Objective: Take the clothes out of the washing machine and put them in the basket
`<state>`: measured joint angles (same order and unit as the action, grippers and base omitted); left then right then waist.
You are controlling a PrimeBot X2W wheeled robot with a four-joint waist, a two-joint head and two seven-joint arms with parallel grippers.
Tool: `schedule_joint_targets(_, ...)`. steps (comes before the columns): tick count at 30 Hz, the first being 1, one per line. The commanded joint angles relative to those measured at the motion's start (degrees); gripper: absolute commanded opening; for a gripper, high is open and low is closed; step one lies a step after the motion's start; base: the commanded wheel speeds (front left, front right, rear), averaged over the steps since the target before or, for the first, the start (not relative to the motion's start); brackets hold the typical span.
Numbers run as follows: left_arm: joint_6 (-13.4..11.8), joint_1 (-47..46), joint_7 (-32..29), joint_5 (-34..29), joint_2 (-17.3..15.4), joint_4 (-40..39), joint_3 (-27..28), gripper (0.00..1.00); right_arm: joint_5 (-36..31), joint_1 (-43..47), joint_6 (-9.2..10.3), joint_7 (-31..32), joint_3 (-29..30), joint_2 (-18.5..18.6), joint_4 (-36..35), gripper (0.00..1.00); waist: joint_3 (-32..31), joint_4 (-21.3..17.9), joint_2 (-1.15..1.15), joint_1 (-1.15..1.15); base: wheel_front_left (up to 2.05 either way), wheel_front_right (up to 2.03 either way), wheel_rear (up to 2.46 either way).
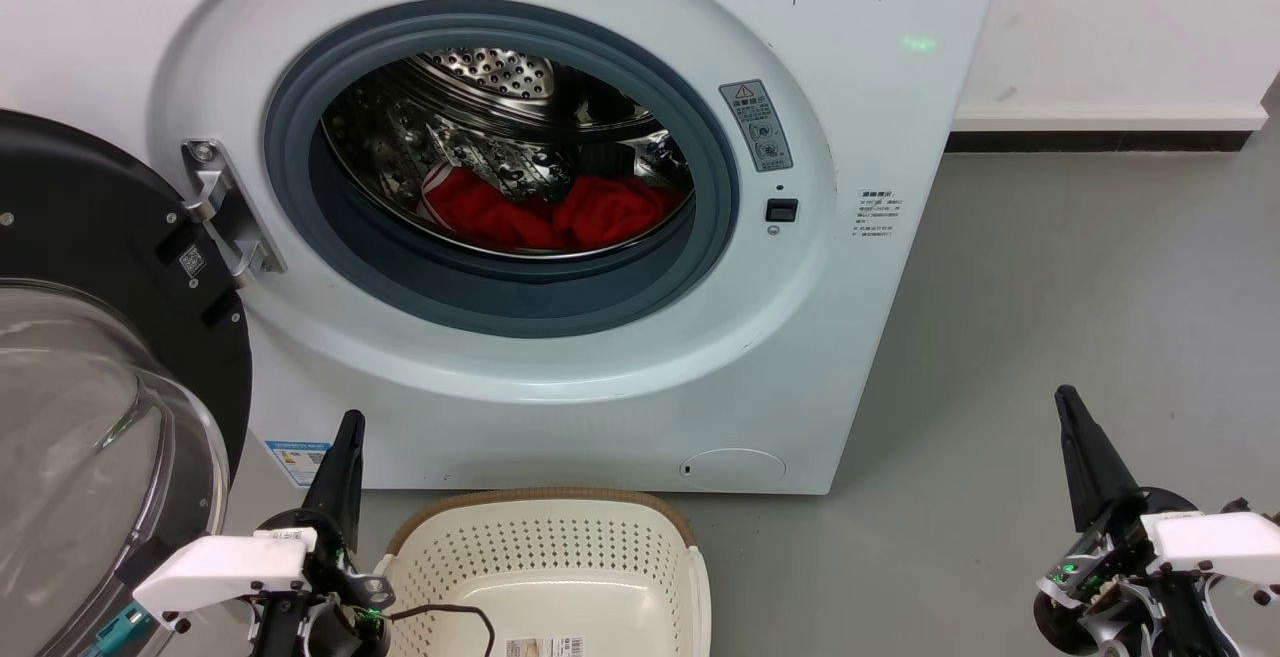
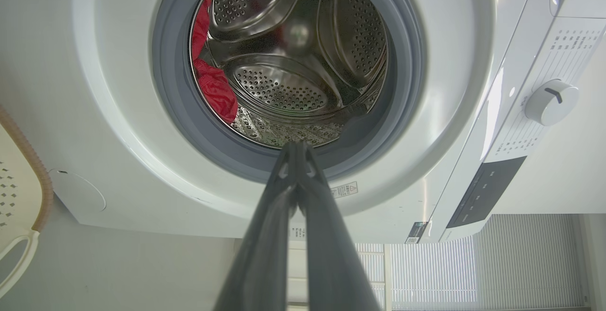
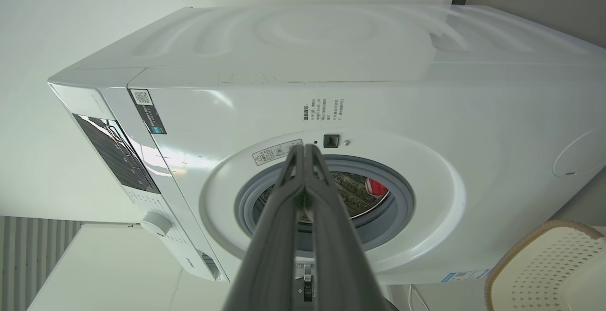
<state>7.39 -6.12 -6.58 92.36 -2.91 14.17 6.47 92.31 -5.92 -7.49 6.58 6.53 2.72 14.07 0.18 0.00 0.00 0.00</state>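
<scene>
Both grippers are closed with nothing between their fingers. The left gripper (image 1: 350, 429) is at the lower left of the head view beside the basket (image 1: 540, 498), and the right gripper (image 1: 1068, 407) is at the lower right over the grey floor (image 1: 1050, 287). In the head view the clothes (image 1: 560, 212) lie low in the drum of the washing machine (image 1: 600, 407) as two red heaps side by side, the left one with white-striped trim. That view also shows the door (image 1: 100, 237) swung open to the left and the basket on the floor just in front of the machine. The left wrist view looks deeper into the drum past the shut fingertips. Its perforated steel paddles are clear and the clothes are a red strip at the drum's edge. It adds the white dial (image 2: 551, 102). The right wrist view takes in the machine's top and side, with the clothes a small red patch inside the gasket.
</scene>
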Motion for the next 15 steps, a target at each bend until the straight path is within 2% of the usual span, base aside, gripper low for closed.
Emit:
schedule_joint_targets(1,0.2,-0.3,-0.1,0.1,0.1,-0.1,0.1,0.0,0.2,-0.6,0.0,0.1,-0.1,0.3,0.0,0.0,0.0,0.0,0.0,0.0,0.0,0.0,0.0)
schedule_joint_targets(15,0.2,-0.3,-0.1,0.1,0.1,-0.1,0.1,0.0,0.2,-0.6,0.0,0.1,-0.1,0.3,0.0,0.0,0.0,0.0,0.0,0.0,0.0,0.0,0.0)
